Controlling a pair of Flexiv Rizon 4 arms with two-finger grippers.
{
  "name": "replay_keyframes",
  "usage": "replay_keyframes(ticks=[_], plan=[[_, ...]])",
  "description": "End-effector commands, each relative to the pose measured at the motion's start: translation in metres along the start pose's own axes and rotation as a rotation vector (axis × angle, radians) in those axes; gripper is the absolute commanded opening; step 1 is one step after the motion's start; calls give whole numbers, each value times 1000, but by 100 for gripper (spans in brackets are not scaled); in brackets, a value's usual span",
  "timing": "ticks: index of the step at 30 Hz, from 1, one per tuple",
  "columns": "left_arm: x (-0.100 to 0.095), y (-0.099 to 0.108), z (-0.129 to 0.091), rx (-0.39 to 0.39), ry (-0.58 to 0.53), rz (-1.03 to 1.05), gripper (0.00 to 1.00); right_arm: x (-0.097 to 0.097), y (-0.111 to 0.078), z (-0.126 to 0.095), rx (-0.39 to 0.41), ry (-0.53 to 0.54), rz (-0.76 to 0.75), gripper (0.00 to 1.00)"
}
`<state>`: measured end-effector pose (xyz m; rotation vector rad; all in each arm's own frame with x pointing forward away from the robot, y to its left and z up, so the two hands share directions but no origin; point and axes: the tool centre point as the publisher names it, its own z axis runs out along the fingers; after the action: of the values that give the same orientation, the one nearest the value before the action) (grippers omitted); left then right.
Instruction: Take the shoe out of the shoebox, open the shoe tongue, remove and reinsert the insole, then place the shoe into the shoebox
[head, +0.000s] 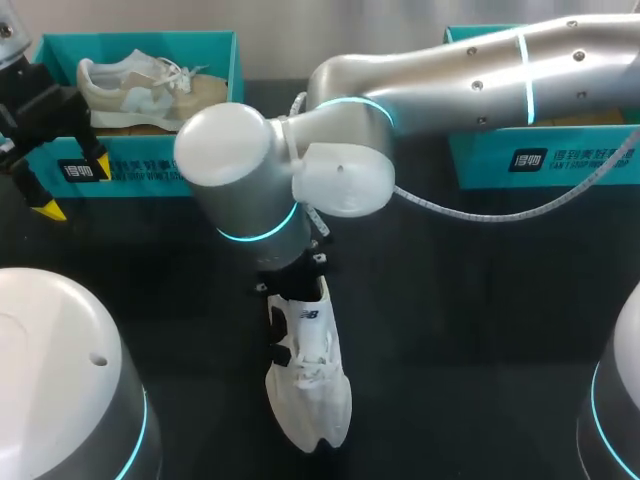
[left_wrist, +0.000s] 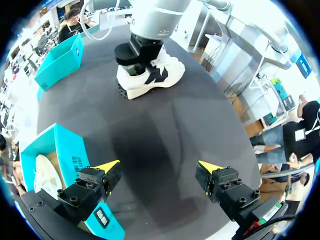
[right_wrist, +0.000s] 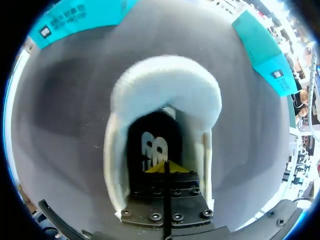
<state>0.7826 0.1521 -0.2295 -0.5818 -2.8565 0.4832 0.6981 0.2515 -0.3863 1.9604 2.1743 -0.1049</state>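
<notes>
Its tips pressed together inside the white shoe (head: 310, 400), the right gripper (right_wrist: 165, 168) should pinch the insole (right_wrist: 150, 145) at the heel edge and draw straight up, while the left gripper (left_wrist: 159, 166) hangs spread apart, well away from the shoe.

This is a robotics lab bench set up for handling trials. A silver metal robot arm with glowing cyan rings (head: 470, 75) stretches over a matte black tabletop (head: 480, 330). An open teal cardboard shoebox (head: 140, 172) and a second teal box (head: 545, 160) stand along its far edge.
</notes>
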Motion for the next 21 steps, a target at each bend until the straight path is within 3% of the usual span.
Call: replay_keyframes(ticks=[1, 6, 16, 21], plan=[[1, 0, 0, -3, -1, 0, 100, 8, -2, -21, -66, 23, 298, 0], [1, 0, 0, -3, -1, 0, 100, 14, 4, -1, 29, 141, 315, 0], [1, 0, 0, -3, -1, 0, 100, 18, -2, 44, 143, 222, 322, 0], [1, 0, 0, -3, -1, 0, 100, 16, -2, 21, 83, 217, 311, 0]])
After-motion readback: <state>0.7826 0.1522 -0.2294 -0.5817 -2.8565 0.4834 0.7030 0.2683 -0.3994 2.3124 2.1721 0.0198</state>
